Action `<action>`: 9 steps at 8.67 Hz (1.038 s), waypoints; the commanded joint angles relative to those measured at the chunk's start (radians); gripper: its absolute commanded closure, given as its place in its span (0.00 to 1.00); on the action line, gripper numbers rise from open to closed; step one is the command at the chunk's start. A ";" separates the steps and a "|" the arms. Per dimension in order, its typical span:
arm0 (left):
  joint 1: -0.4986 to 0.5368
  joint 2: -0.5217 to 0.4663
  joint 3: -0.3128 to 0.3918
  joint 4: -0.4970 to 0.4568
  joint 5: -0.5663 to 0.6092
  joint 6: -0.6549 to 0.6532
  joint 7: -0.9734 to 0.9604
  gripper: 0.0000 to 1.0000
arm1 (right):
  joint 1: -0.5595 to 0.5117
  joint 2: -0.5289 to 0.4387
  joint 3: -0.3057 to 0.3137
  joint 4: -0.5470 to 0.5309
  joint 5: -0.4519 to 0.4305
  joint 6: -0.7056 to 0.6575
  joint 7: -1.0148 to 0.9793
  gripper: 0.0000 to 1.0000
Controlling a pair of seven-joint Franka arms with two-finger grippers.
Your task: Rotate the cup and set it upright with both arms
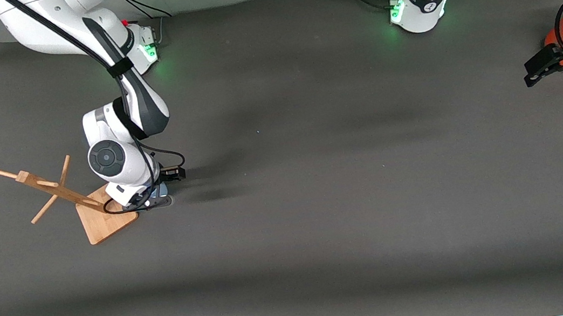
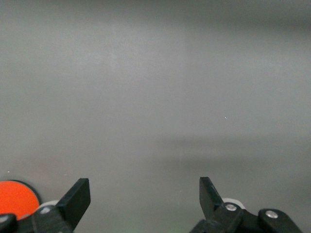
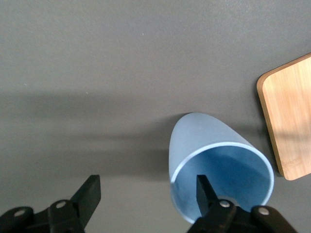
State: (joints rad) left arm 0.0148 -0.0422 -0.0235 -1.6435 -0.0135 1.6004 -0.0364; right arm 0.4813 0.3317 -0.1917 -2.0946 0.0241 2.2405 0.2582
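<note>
Right end effector [image 3: 146,194] is down at the worktop [image 1: 322,218] beside the rack [image 1: 99,220] base, jaws spread, nothing gripped yet. One finger [image 3: 206,194] sits inside the mouth of the cup [image 3: 214,160], the other outside over bare worktop, so the closing pinch should land on the cup wall. Cup stands upright, touching the worktop, mouth toward the wrist camera, just beside the rack base. Close gently, or the wall may slip and tip. Left end effector [image 2: 145,199] waits, released, over the worktop's left-arm end.

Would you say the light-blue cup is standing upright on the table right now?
Yes, the cup stands upright beside the wooden rack base, its open mouth toward the right wrist camera.
</note>
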 commanded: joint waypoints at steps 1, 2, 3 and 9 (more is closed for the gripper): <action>0.004 -0.013 -0.001 -0.010 -0.006 -0.002 -0.013 0.00 | -0.003 -0.020 -0.025 -0.035 -0.019 0.034 -0.048 1.00; 0.005 -0.013 -0.001 -0.010 -0.006 -0.002 -0.011 0.00 | -0.003 -0.023 -0.037 -0.035 -0.019 0.031 -0.050 1.00; 0.004 -0.012 -0.001 -0.009 -0.006 -0.002 -0.011 0.00 | -0.003 -0.023 -0.038 -0.030 -0.019 0.019 -0.047 1.00; 0.005 -0.010 0.000 -0.012 -0.008 0.000 -0.003 0.00 | 0.165 0.015 -0.026 0.246 0.228 -0.130 0.082 1.00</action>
State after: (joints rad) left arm 0.0153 -0.0421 -0.0219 -1.6436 -0.0135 1.6004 -0.0386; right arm 0.5738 0.3150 -0.2116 -1.9187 0.1926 2.1348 0.2587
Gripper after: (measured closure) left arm 0.000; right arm 0.952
